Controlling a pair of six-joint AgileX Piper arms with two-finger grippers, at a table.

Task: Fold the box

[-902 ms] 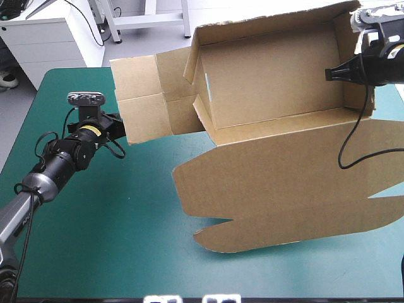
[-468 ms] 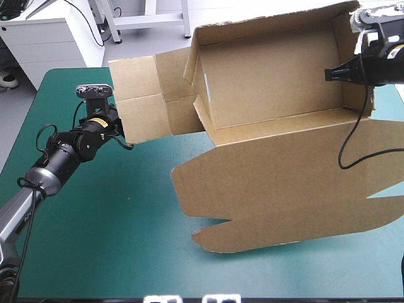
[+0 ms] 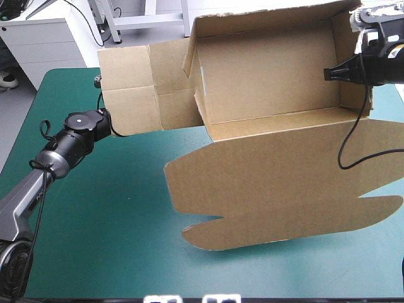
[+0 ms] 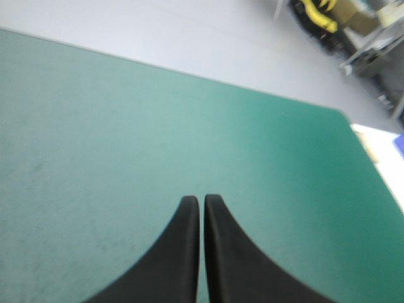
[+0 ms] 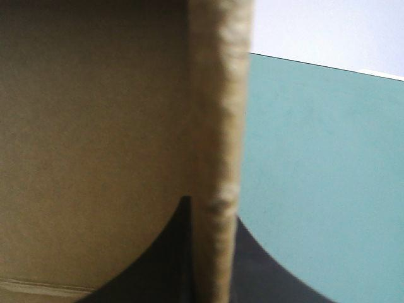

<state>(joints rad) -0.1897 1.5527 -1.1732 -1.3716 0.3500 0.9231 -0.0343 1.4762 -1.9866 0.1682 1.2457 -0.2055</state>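
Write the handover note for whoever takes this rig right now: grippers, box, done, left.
Left gripper: shut, empty, hidden under the left flaps in the high view; only the cover ahead of it.
Right gripper: shut on the box at its right end wall.
The box is at the far right of the cover, an open tray, its lid flat toward the near edge.
Done: long walls and right end wall raised.
Left: raise and tuck the left flaps.

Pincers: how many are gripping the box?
1. The right pincer clamps the box by its right wall; the left pincer is shut on nothing, near the box's left end.
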